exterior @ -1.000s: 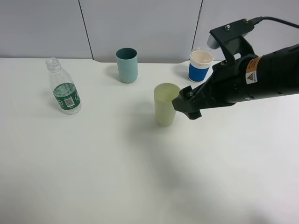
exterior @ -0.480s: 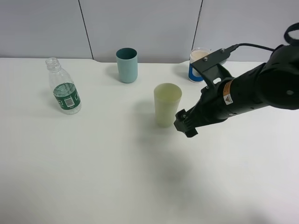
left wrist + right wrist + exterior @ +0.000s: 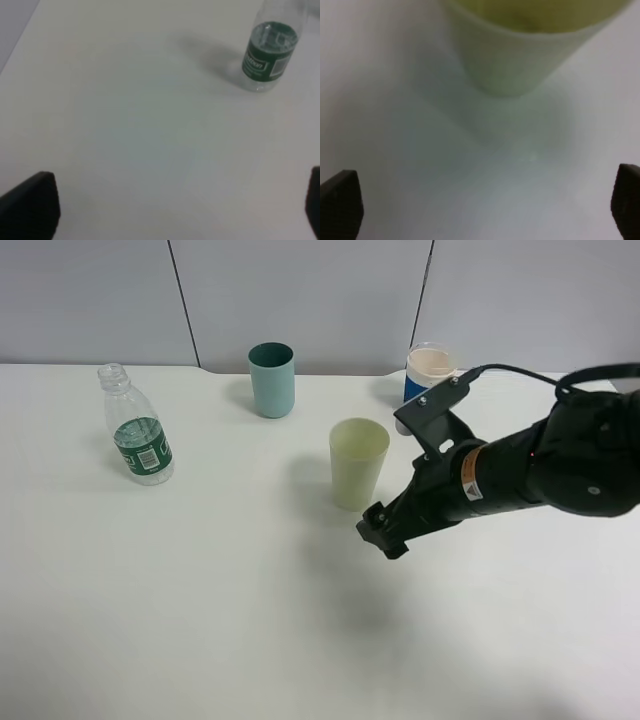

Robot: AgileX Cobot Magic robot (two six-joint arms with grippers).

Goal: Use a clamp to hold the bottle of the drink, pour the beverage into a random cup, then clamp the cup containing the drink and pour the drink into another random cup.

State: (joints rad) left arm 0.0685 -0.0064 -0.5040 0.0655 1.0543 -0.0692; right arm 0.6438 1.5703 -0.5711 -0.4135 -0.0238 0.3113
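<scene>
A clear plastic bottle (image 3: 135, 440) with a green label and no cap stands at the left; it also shows in the left wrist view (image 3: 269, 52), far ahead of the gripper. A pale green cup (image 3: 357, 463) stands mid-table. My right gripper (image 3: 380, 530) is low, just in front and to the right of this cup, apart from it. In the right wrist view the cup (image 3: 520, 55) is ahead of my open, empty right gripper (image 3: 482, 205). A teal cup (image 3: 271, 380) and a blue-and-white cup (image 3: 428, 378) stand at the back. My left gripper (image 3: 170, 210) is open and empty, and out of the exterior view.
The white table (image 3: 200, 600) spreads wide in front and to the left. A grey panel wall (image 3: 300, 290) runs behind the cups. My right arm (image 3: 540, 470) reaches in from the right edge, in front of the blue-and-white cup.
My right arm has swung down. Its gripper went from beside the pale green cup's rim to low beside its base. The bottle and cups have not moved.
</scene>
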